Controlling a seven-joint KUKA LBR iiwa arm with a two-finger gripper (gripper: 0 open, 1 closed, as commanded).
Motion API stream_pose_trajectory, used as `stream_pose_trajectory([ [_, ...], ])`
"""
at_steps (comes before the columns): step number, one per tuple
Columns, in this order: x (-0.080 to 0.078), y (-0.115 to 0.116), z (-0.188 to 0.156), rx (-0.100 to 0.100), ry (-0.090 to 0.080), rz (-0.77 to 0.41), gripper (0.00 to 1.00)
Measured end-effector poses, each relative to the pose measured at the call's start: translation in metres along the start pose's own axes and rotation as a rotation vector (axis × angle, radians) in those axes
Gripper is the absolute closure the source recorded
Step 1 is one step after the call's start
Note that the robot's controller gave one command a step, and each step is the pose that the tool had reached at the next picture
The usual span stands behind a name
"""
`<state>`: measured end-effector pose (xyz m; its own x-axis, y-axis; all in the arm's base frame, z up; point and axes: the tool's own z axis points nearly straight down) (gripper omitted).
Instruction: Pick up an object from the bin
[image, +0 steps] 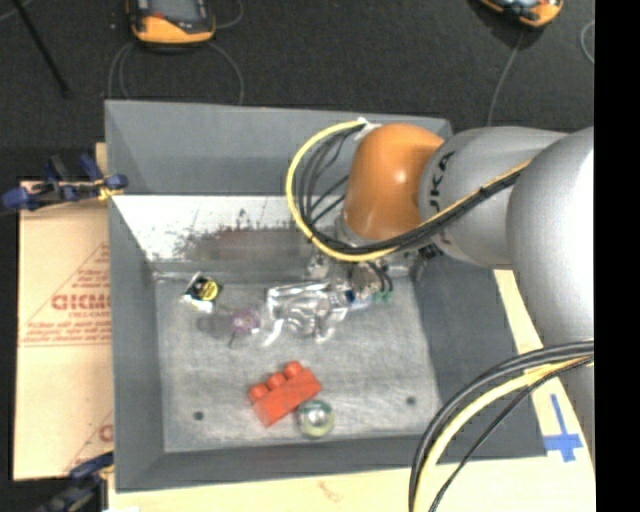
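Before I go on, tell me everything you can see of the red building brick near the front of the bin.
The red brick is a toy building block, seemingly moulded plastic, orange-red, with three raised studs showing on top. It lies flat on the bin's grey floor near the front wall, turned diagonally, its right end higher in the view. A shiny greenish ball sits at its lower right corner, seemingly touching it. Nothing else touches it; it looks whole.
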<state>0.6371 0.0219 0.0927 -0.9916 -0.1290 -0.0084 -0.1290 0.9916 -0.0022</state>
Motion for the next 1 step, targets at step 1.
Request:
stream_pose_trajectory([
  [1, -0.0024, -0.0024, -0.0805, 0.002, -0.001, 0.004, 1.0],
])
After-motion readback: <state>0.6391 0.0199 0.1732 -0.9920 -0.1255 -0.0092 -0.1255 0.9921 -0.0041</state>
